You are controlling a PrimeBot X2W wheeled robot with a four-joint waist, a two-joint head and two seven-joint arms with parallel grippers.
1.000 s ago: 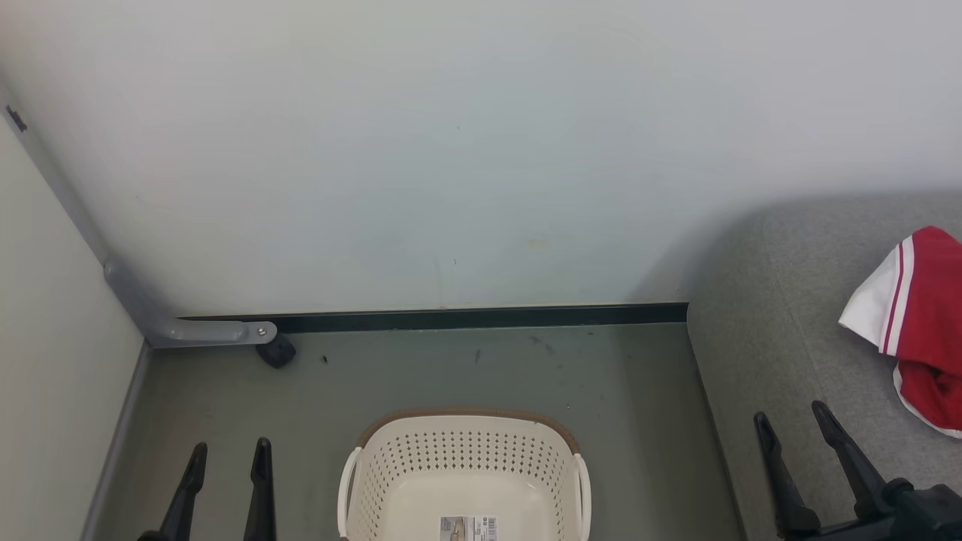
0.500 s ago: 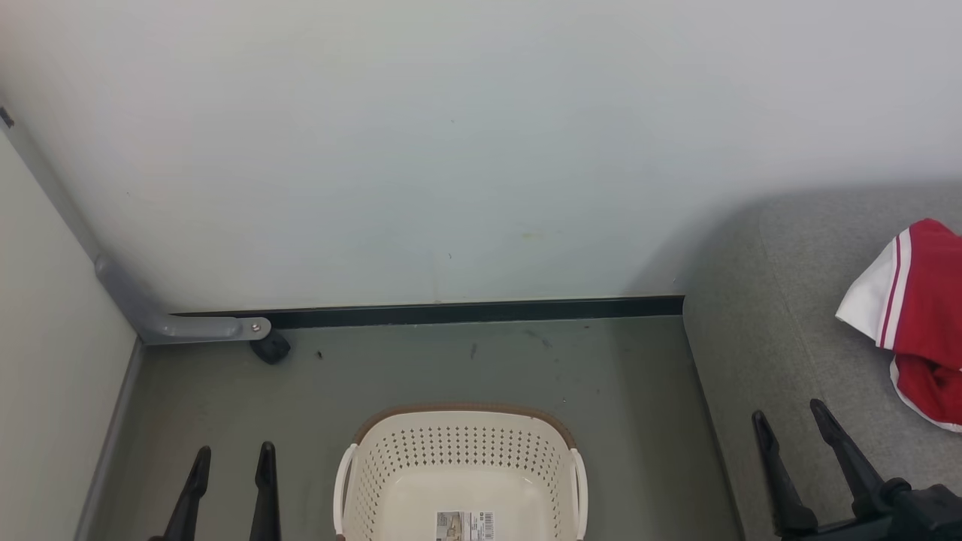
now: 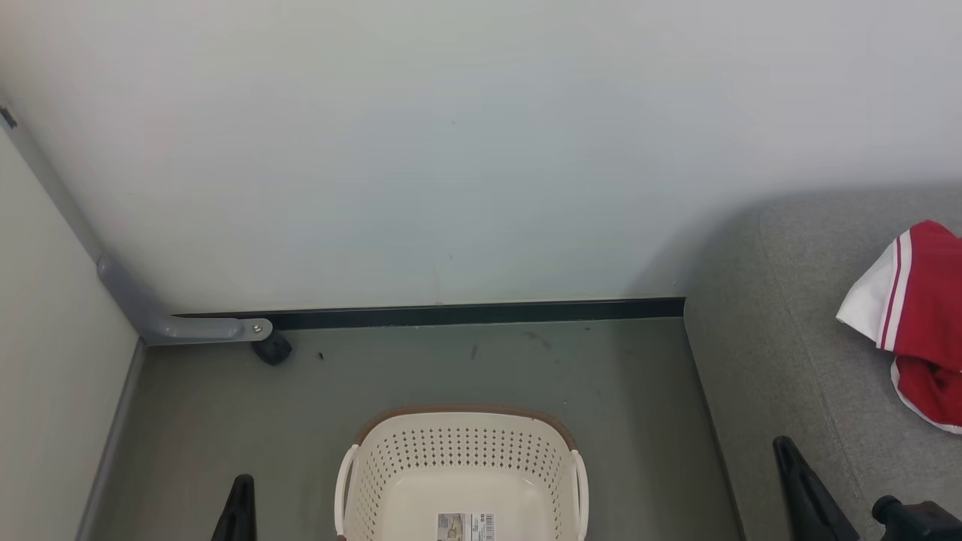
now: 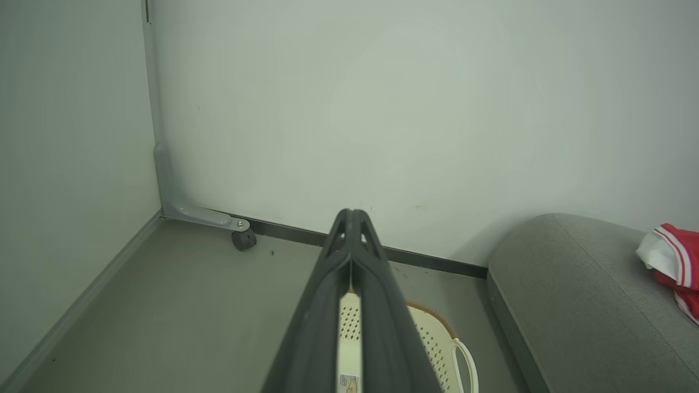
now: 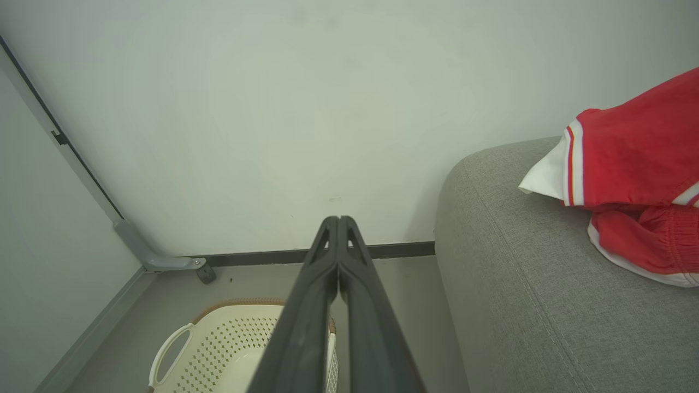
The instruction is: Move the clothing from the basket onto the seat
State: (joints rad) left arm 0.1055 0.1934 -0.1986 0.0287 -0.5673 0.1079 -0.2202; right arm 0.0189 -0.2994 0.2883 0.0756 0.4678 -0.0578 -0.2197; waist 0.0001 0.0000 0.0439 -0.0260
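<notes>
1. We see the clothing (image 3: 921, 315) lying on the seat (image 3: 774, 353) at the right. The frame edge cuts it off, so we cannot tell how far the red and white fabric reaches.
2. The basket (image 3: 462, 458) stands on the floor (image 3: 225, 406) near the seat, not touching it. Its near half is cut off. The part of its inside that shows is cream plastic with a barcode label (image 3: 466, 526).
3. In the left wrist view, the left gripper (image 4: 353, 214) has its fingers pressed together at the tips, covering much of the basket.
4. In the right wrist view, the right gripper (image 5: 338, 219) is likewise closed tip to tip, hiding part of the basket's rim.
5. A grey bracket (image 3: 195, 328) sits at the foot of the wall (image 3: 466, 150). We cannot tell what it belongs to.
</notes>
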